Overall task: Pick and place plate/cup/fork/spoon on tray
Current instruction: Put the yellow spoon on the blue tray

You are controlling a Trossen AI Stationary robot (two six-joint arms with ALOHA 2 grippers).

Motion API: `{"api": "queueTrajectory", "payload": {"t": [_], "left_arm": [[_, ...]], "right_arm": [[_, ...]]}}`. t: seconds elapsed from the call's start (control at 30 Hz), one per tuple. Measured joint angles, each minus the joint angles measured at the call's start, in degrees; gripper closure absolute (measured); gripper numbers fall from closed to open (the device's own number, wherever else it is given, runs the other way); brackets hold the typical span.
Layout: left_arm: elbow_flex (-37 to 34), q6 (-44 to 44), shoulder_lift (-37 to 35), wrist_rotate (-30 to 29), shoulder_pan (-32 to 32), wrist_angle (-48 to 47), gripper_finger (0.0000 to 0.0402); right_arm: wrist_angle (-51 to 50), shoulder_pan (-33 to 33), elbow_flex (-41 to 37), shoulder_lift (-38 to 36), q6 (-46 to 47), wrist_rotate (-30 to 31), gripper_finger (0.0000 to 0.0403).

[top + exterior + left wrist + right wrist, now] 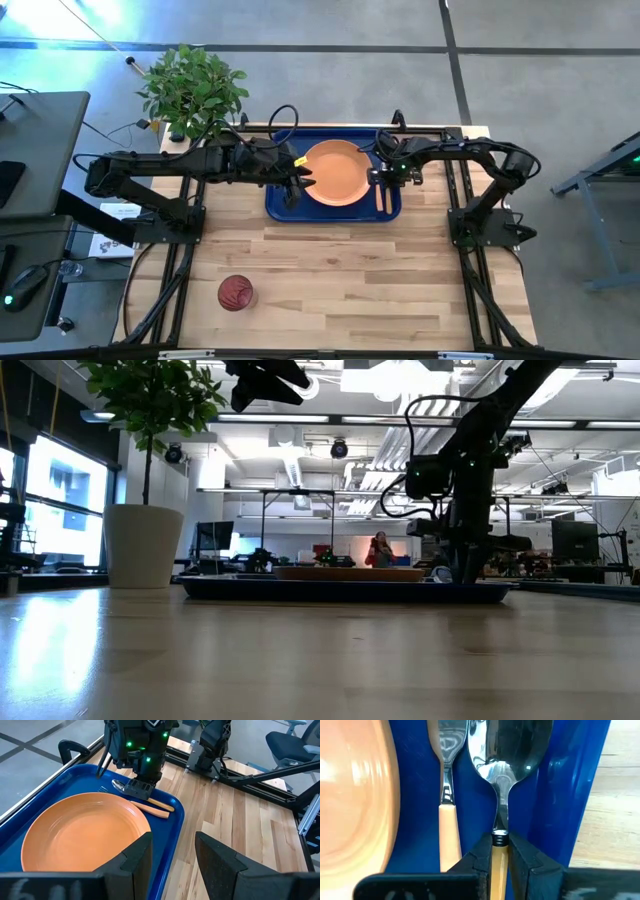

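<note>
Nearest the camera, the right gripper (500,851) is clamping the spoon (506,755) handle inside the tray (570,795), beside the fork (447,795), while the left gripper (172,855) is hovering open over the tray's left side.

The light wooden table (340,270) carries the blue tray (280,205) at the middle of its far edge. The dark red cup (236,293) stands well apart, toward the near left corner.

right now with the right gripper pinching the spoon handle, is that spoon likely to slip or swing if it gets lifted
Probably stiff: the spoon looks metal-bowled, so no flopping. The right gripper pinches the narrow handle close to the bowl, so it is unlikely to droop bowl-down. The glossy surface suggests some slip. It lies close beside the fork, which could get nudged.
</note>
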Motion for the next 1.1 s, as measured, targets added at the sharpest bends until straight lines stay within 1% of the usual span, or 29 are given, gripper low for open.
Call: {"api": "queueTrajectory", "payload": {"t": [0.53, 0.87, 1.1], "left_arm": [[0.0, 0.0, 0.0, 0.0, 0.0, 0.0, 0.0261], [0.0, 0.0, 0.0, 0.0, 0.0, 0.0, 0.0261], [0.0, 0.6, 0.0, 0.0, 0.0, 0.0, 0.0261]], "right_arm": [[0.7, -1.0, 0.0, 0.0, -0.6, 0.2, 0.0383], [1.0, -1.0, 0.0, 0.1, 0.0, 0.7, 0.0351], [1.0, -1.0, 0.0, 0.1, 0.0, 0.8, 0.0347]]}}
